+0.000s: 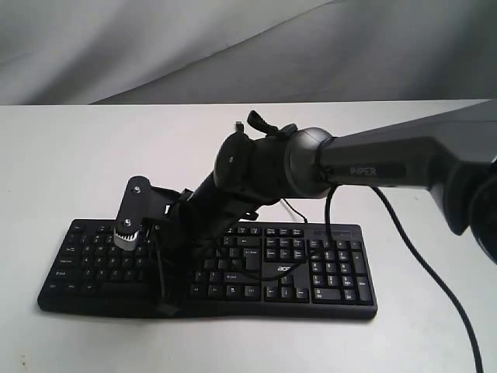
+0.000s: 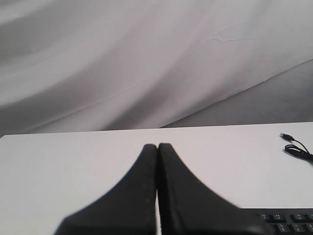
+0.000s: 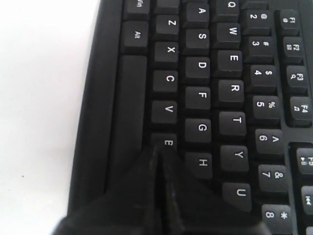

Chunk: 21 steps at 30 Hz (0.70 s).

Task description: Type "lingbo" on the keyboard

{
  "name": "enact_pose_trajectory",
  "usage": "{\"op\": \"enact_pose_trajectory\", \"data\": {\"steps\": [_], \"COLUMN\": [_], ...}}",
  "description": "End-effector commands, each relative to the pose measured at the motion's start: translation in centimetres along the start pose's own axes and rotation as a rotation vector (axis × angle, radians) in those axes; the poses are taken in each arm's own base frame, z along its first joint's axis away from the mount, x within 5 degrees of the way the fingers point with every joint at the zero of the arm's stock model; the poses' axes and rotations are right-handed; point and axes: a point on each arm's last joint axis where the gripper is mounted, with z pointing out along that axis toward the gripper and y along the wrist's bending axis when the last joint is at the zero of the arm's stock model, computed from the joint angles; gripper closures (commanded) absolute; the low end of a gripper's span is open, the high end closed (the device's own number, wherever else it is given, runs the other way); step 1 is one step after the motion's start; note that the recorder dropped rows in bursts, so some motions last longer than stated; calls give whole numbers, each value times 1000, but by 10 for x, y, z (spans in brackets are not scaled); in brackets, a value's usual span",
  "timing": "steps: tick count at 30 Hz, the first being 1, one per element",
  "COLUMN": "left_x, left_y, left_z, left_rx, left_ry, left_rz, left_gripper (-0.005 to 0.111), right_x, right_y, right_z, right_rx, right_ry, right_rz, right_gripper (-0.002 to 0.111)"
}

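Note:
The black keyboard with its white acer logo lies across the front of the white table. My right arm reaches over it from the right to its left-middle. My right gripper is shut, with nothing between its fingers. Its tips rest at the B key, beside V and below G and H, and they hide part of that key's letter. In the exterior view the same gripper points down near the keyboard's front rows. My left gripper is shut and empty above bare table. Only a keyboard corner shows beside it.
The keyboard's thin USB cable end lies loose on the white table behind the keyboard. The right arm's own black cable hangs down on the right. Grey cloth backs the table.

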Motion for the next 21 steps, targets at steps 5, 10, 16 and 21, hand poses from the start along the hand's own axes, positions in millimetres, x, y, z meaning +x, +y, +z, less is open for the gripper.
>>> {"op": "enact_pose_trajectory", "data": {"steps": [5,10,16,21], "left_x": [1,1,1,1], "left_y": [-1,-1,-1,-1], "left_z": [0,0,0,0], "left_rx": [7,7,7,7], "left_ry": [-9,-9,-9,-9], "left_rz": [-2,-2,-2,-2], "left_gripper": [106,106,106,106], "right_x": [3,-10,-25,-27], "right_y": [0,-3,-11,-17], "right_z": [4,-11,-9,6], "right_rx": [-1,49,64,23], "right_ry": [7,-31,-66,-63], "right_rz": [0,-19,-34,-17], "right_gripper": [108,108,108,108]}}
